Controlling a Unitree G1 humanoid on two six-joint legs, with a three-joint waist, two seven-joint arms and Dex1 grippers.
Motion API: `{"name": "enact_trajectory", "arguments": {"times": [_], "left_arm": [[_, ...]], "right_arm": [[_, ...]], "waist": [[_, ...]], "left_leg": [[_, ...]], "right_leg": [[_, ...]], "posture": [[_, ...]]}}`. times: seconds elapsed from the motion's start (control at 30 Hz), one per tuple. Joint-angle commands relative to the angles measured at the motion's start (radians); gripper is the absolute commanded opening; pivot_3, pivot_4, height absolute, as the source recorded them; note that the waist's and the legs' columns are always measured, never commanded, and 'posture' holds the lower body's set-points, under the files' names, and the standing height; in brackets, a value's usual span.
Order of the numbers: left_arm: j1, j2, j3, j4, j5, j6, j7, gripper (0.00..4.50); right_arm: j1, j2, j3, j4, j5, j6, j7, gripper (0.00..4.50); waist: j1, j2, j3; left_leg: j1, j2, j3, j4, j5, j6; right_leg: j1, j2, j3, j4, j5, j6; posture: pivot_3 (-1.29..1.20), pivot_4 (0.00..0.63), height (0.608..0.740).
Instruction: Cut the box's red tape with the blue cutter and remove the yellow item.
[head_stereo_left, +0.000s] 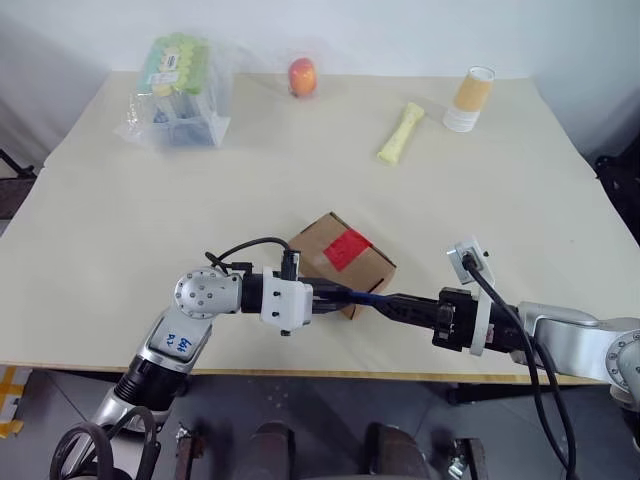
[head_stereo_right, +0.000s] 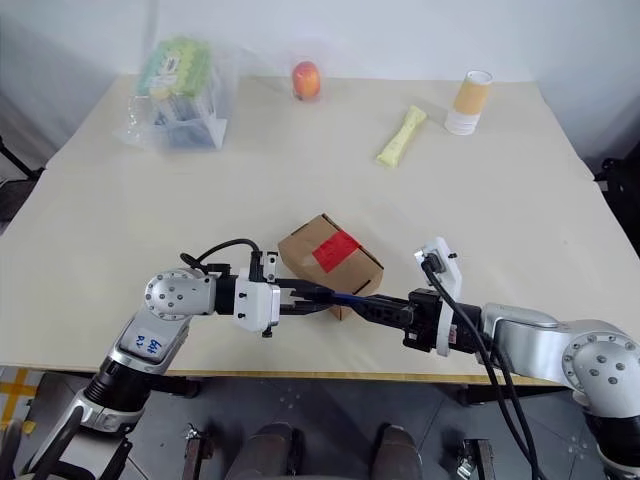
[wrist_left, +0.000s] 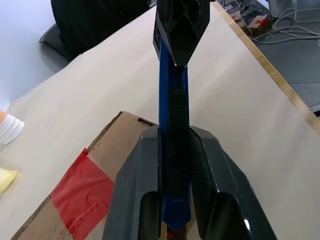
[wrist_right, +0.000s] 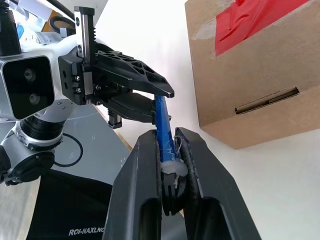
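Observation:
The brown box sits near the table's front edge with the red tape across its top and a slot in one side. Just in front of it, the blue cutter hangs level above the table, held from both ends. My left gripper is shut on one end, the shaft running between its fingers. My right gripper comes from the opposite side and is shut on the other end. The yellow item is in plain view.
At the back of the table are a clear bag of green-topped items, an orange-red fruit, a pale yellow packet and a paper cup. The table's front edge runs just below both grippers.

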Motion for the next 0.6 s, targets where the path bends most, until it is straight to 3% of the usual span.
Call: {"name": "enact_trajectory", "arguments": {"times": [0.03,0.2,0.3,0.43,0.53,0.6], "left_arm": [[-0.004,0.008,-0.030,-0.023,-0.001,-0.054,-0.030,1.15],[0.026,0.015,0.027,-0.071,-0.064,0.047,0.000,2.52],[0.076,0.070,0.155,-0.154,-0.218,0.304,0.039,3.44],[0.123,0.159,0.323,-0.167,-0.429,0.578,0.039,3.47],[0.107,0.204,0.412,-0.069,-0.493,0.654,0.024,3.47],[0.054,0.171,0.412,-0.012,-0.500,0.682,0.060,3.07]], "right_arm": [[-0.016,0.013,-0.004,-0.007,0.008,-0.020,0.004,0.16],[0.005,0.000,-0.053,-0.036,0.014,-0.024,0.061,0.16],[0.069,-0.048,-0.174,-0.053,0.018,-0.003,0.173,0.16],[0.138,-0.103,-0.316,-0.064,-0.010,0.008,0.296,0.16],[0.178,-0.127,-0.425,-0.064,-0.098,-0.004,0.382,0.16],[0.177,-0.138,-0.461,-0.052,-0.202,-0.032,0.427,0.16]], "waist": [[-0.001,0.000,0.000],[-0.001,0.000,0.000],[-0.002,0.000,0.000],[-0.004,0.000,0.000],[-0.003,0.000,0.000],[0.002,0.000,0.000]], "left_leg": [[0.000,0.000,0.000,0.000,0.000,0.000],[0.000,0.000,0.000,0.000,0.000,0.000],[0.000,0.000,0.000,0.000,0.000,0.000],[0.000,0.001,0.000,-0.001,0.000,0.000],[0.000,0.001,0.000,-0.001,0.000,0.000],[0.000,0.001,0.000,0.000,0.000,0.000]], "right_leg": [[0.000,0.000,0.000,0.000,0.000,0.000],[0.000,0.000,0.000,0.000,0.000,0.000],[-0.001,0.000,0.000,0.000,0.000,0.000],[-0.001,0.000,0.000,0.001,0.000,0.000],[-0.001,0.000,0.000,0.001,0.000,0.000],[-0.001,0.000,0.000,0.001,0.000,0.000]], "posture": [[0.00,0.150,0.740],[0.00,0.150,0.740],[0.00,0.150,0.740],[0.00,0.150,0.740],[0.00,0.150,0.740],[0.00,0.150,0.740]]}}
